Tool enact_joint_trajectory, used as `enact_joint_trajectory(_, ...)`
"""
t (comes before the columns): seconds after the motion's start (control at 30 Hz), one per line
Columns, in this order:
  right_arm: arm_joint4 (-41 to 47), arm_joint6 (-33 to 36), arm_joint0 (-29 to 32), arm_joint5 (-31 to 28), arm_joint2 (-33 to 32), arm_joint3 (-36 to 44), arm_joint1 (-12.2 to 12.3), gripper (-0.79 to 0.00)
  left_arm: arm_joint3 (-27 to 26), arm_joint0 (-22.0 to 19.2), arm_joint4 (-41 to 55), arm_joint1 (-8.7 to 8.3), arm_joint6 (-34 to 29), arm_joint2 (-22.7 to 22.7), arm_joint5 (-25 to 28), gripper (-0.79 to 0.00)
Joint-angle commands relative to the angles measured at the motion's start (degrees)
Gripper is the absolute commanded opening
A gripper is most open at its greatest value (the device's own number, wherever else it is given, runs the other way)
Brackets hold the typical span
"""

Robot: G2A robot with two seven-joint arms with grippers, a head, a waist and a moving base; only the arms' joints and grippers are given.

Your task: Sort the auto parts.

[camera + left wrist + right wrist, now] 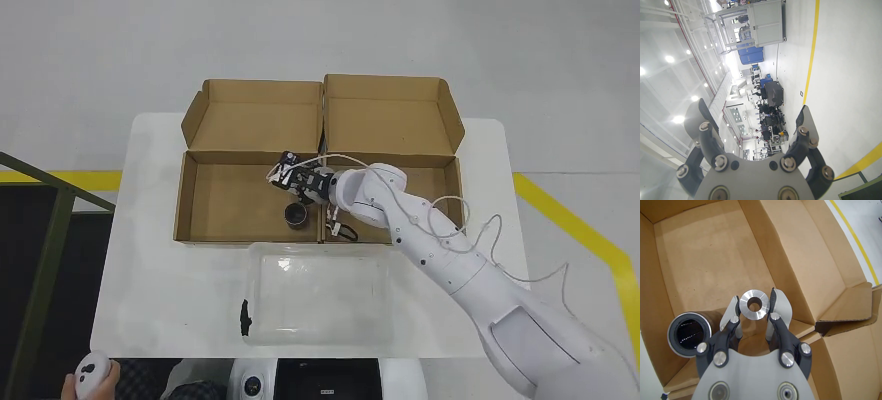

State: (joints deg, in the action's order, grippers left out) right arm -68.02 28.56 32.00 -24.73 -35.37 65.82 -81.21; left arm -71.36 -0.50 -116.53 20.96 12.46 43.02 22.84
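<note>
The silver bushing [745,303], a short metal ring with a hole through its centre, hangs above the floor of the left cardboard box [215,200], toward that box's right side. The right gripper [754,298] is opening to release it, one pad at each side of the rim. Just beside it and nearer, a dark cylindrical bearing [690,332] rests on the floor of the same box, close to the near wall. The right cardboard box [445,180] adjoins it across the shared wall. On the near side of both boxes sits a clear plastic bin [380,300], with a small black part [243,318] at its left edge; whether that part lies inside the bin or just outside it I cannot tell.

The left gripper [753,109] points out into the room, away from the table, its fingers spread wide and holding nothing.

The step in hand looks like the drop-off: the bushing is being put into the left box alongside the bearing. The next move probably calls for letting the bushing go, clear of the bearing so the two do not knock together, then lifting straight up.
</note>
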Motion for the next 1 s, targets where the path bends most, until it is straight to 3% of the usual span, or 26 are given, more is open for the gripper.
enact_joint_trajectory(0.0,-0.13,0.12,-0.07,-0.02,-0.02,-0.29,-0.19,-0.523,0.00,0.00,0.00,0.00,0.00,0.00,0.00,0.000)
enact_joint_trajectory(0.23,-1.33,1.36,0.17,-0.20,-0.45,0.72,-0.56,-0.449,0.00,0.00,0.00,0.00,0.00,0.00,0.00,0.000)
enact_joint_trajectory(0.43,-2.88,2.06,1.34,-0.35,-1.92,4.37,-0.21,-0.449,0.00,0.00,0.00,0.00,0.00,0.00,0.00,0.000)
enact_joint_trajectory(0.97,-4.06,4.81,14.11,-3.91,-14.61,28.65,4.33,-0.397,0.00,0.00,0.00,0.00,0.00,0.00,0.00,0.000)
